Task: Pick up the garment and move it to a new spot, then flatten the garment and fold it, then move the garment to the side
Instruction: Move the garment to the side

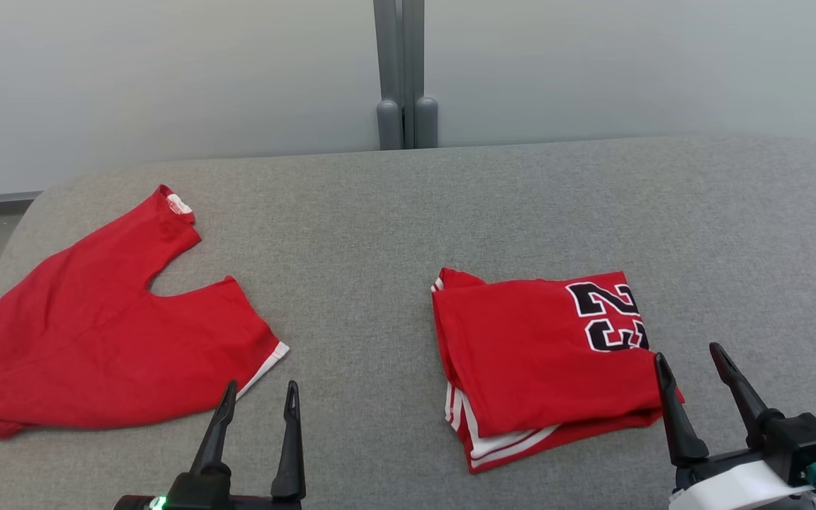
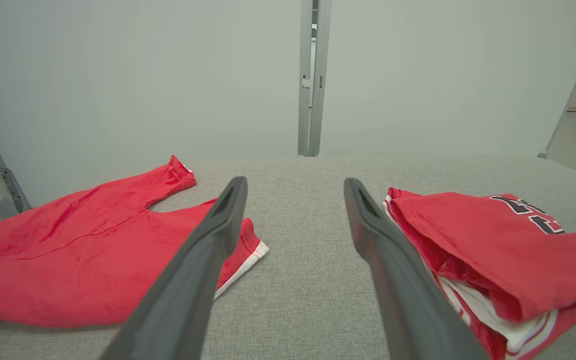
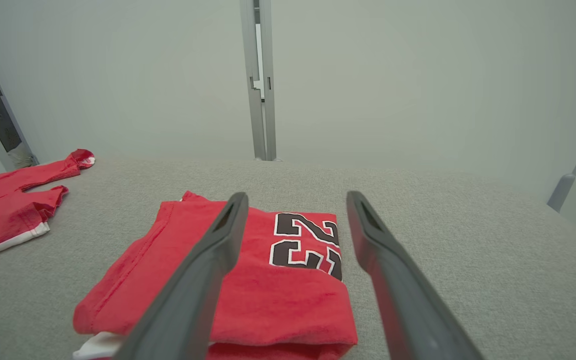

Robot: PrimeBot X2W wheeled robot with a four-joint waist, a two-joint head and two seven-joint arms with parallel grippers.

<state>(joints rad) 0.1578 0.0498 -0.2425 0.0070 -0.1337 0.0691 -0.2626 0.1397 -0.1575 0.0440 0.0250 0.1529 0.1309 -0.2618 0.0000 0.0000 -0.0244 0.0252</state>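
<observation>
We record the folded garment (image 1: 542,354) in red, its number print (image 1: 606,315) black edged white, its trim (image 1: 493,443) striped white, the second garment (image 1: 96,340) in plain red with a white hem band (image 1: 270,361), the table cover (image 1: 380,212) in flecked grey, the wall (image 1: 167,71) in pale grey.

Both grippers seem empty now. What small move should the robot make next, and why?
Probably lower the right gripper onto the near edge of the folded number 23 jersey and close there. The jersey already lies folded on the grey surface, so moving it aside seems to remain. Both grippers stand open and hold nothing; the left gripper is nearer the unfolded red garment.
</observation>
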